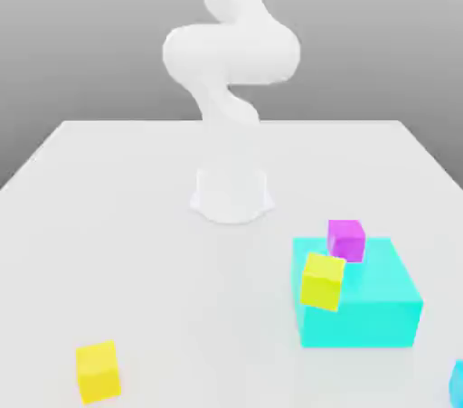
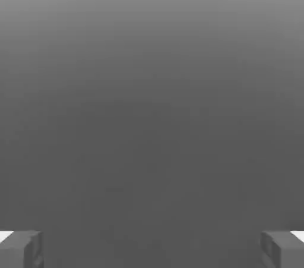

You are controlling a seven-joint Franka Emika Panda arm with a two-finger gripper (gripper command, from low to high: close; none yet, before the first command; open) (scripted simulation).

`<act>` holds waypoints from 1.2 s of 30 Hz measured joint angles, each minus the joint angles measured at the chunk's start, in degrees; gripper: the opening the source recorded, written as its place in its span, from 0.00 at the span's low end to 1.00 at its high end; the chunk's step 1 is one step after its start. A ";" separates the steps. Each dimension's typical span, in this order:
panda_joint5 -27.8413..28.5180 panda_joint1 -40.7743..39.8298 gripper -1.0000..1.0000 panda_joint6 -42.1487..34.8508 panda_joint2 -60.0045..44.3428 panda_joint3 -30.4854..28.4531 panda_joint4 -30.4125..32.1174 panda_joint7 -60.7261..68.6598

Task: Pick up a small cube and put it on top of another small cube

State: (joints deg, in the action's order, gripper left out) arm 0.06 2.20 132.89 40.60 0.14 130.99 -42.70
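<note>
My gripper (image 2: 152, 249) has its two grey fingertips (image 2: 21, 249) spread wide apart with nothing between them, facing blank grey background in the hand view. In the exterior view my white arm (image 1: 231, 62) rises from its base on the white table (image 1: 108, 216).

Taking the large cyan block (image 1: 362, 307) as the landmark: a small magenta cube (image 1: 345, 240) sits on its top at the far edge, and a tilted yellow cube (image 1: 323, 280) rests against its near corner, toward the exterior view's left. A second yellow cube (image 1: 98, 370) lies well apart from the block, far toward the exterior view's left. A bit of cyan (image 1: 457, 384) shows just past the block on the other side.

I judge the reach has not begun. Next I must swing down over one small cube and line my fingers up with its faces.
</note>
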 joint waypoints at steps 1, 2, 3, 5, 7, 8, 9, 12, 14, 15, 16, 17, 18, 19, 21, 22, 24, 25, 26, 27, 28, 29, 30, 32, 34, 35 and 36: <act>-0.03 0.88 0.50 0.51 -2.25 0.11 -0.33 1.39; -0.07 1.71 0.50 0.96 -4.42 0.23 -0.66 2.75; -0.15 2.43 0.50 1.37 -6.55 0.43 -0.99 4.10; -0.19 3.99 0.50 2.27 -10.73 0.72 -1.62 6.67; -0.27 5.48 0.50 3.17 -14.89 1.08 -2.24 9.27; -0.31 6.18 0.50 3.61 -16.97 1.30 -2.55 10.58; -0.32 6.90 0.50 4.06 -19.04 1.51 -2.86 11.85; -0.33 8.81 0.50 5.39 -25.27 2.40 -3.79 15.65; -0.23 9.94 0.50 6.27 -29.42 3.15 -4.42 18.12; -0.14 10.44 0.50 6.71 -31.50 3.57 -4.73 19.32; -0.02 11.02 0.50 7.17 -33.57 4.00 -5.03 20.49; 0.16 11.93 0.50 7.61 -35.66 4.43 -5.35 21.64; 0.38 12.59 0.50 8.04 -37.74 4.79 -5.66 22.75; 0.65 13.44 0.50 8.48 -39.82 5.14 -5.97 23.84; 1.28 14.86 0.50 9.36 -43.99 5.68 -6.60 25.91; 1.71 15.15 0.50 9.78 -46.09 6.13 -6.92 26.86; 2.56 15.94 0.50 10.66 -50.28 6.86 -7.54 28.84; 3.07 16.36 0.50 11.09 -52.38 7.26 -7.86 29.76; 3.65 16.83 0.50 11.51 -54.49 7.66 -8.18 30.63; 4.28 17.33 0.50 11.93 -56.60 8.06 -8.50 31.47; 4.94 17.85 0.50 12.35 -58.72 8.43 -8.82 32.28; 5.61 18.43 0.50 12.72 -60.84 8.73 -9.15 33.10; 6.34 19.02 0.50 13.14 -62.96 9.02 -9.47 33.87; 7.74 20.09 0.50 14.57 -67.18 9.18 -10.20 34.78; 8.83 20.90 0.50 17.32 -71.34 8.50 -11.10 34.48; 9.30 21.30 0.50 18.84 -73.40 8.05 -11.56 34.22; 9.63 21.57 0.00 19.92 -74.85 7.72 -11.89 34.03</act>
State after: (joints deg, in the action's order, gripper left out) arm 9.69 23.77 152.81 -34.25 7.86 119.11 -8.67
